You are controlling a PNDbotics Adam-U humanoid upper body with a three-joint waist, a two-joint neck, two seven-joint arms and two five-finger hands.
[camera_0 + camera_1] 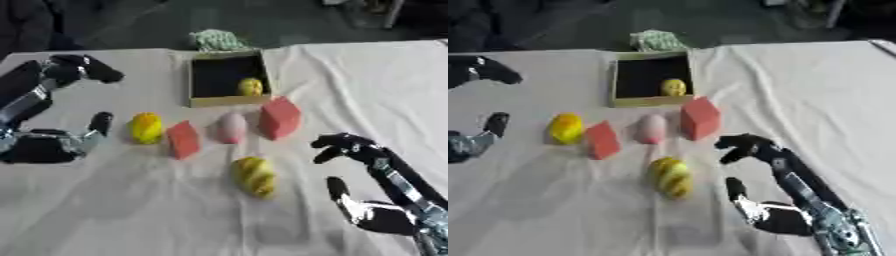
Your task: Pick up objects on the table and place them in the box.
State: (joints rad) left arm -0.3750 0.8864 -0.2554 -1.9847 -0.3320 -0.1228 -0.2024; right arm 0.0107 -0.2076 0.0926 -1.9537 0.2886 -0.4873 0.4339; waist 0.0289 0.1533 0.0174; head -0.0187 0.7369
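While one yellow piece (250, 86), a lemon perhaps, sits in the box (200, 102), I see five objects left; both hands, left hand (52, 145) and right hand (372, 210), hang released, grasping nothing.

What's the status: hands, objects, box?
Left hand and right hand open, holding nothing. One yellow round object inside the shallow cardboard box; five pieces on the white tablecloth. Nothing blocking the box.

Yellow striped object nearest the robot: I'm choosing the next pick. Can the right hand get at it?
Probably yes: the right hand, open, sits just right of the yellow striped object, with only bare cloth between.
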